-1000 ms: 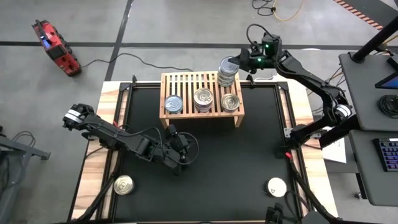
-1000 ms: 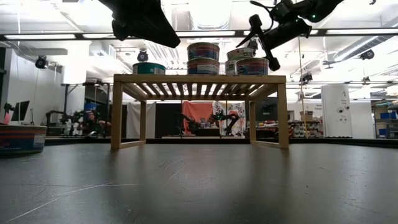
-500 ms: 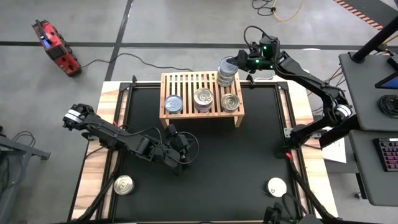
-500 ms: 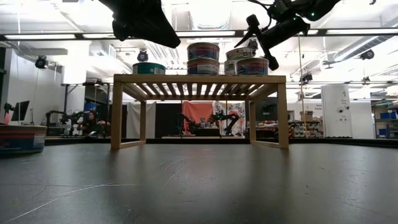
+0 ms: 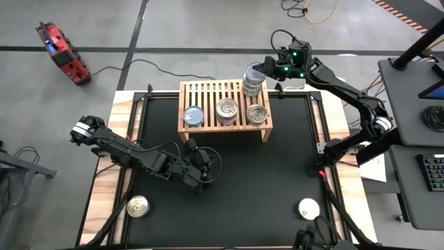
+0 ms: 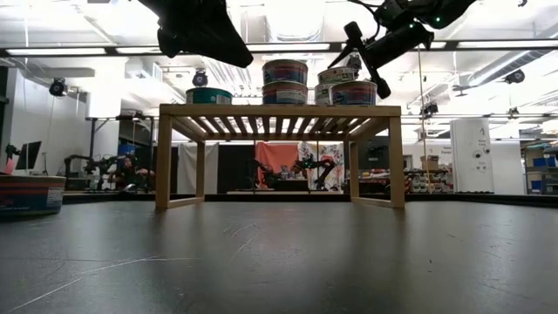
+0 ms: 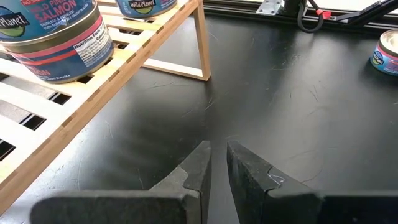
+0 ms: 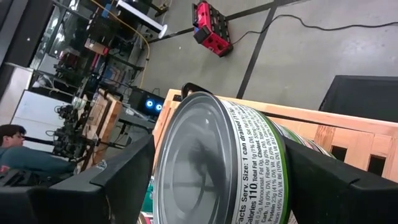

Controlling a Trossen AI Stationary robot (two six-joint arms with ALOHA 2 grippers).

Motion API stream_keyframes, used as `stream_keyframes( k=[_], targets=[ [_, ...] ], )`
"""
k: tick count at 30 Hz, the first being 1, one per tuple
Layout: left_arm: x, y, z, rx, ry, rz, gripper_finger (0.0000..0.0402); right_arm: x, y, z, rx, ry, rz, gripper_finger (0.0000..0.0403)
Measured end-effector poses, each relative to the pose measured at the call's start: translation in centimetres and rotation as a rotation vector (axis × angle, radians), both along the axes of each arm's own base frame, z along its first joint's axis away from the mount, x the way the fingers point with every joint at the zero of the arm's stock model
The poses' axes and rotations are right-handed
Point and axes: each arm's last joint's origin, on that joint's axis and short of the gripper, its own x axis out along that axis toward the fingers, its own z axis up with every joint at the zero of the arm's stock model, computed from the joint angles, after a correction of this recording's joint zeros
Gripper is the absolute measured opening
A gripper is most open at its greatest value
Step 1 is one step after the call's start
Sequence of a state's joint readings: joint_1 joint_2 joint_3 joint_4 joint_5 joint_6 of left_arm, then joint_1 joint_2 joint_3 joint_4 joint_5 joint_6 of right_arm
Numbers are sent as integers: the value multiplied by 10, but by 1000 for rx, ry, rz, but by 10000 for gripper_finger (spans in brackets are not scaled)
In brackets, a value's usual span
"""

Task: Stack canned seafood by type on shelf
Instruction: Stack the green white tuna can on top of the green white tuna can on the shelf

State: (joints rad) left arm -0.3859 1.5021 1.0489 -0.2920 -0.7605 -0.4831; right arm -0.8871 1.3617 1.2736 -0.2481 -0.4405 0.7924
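1. Cans sit on the shelf point(image 5: 225, 104), a low light-wood slatted rack at the far middle of the black surface point(image 5: 277, 173).
2. Front row of the shelf, seen from above: a blue-labelled can point(image 5: 193, 115) on the left, a two-can stack point(image 5: 227, 110) in the middle and a single can point(image 5: 257, 113) on the right.
3. At the far right corner of the shelf stands a taller stack of cans point(image 5: 253, 82).
4. The right pincer point(image 5: 267, 69) is at the top of that stack, its fingers point(image 8: 106, 180) spread wide on either side of the top can point(image 8: 217, 168), which is tilted and bears a green-edged label.
5. Whether the fingers press on that can or stand just clear of it cannot be told.
6. The left pincer point(image 5: 196, 156) hangs over the bare surface just in front of the shelf, its fingers point(image 7: 196, 171) nearly together with only a thin gap, holding nothing.
7. In the left wrist view the salmon can point(image 7: 53, 37) with a blue and red label rests on the slats near the shelf's edge.
8. One loose can point(image 5: 138, 206) lies at the near left of the surface and a whitish-lidded can point(image 5: 308, 207) at the near right, well apart from the shelf.
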Motion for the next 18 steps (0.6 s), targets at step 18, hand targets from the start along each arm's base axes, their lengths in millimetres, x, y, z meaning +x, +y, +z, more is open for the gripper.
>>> stream_keyframes(
  k=[18],
  targets=[
    [0,1,0,0,1,2,36,4,3,0,17,-4,-12,312]
  ],
)
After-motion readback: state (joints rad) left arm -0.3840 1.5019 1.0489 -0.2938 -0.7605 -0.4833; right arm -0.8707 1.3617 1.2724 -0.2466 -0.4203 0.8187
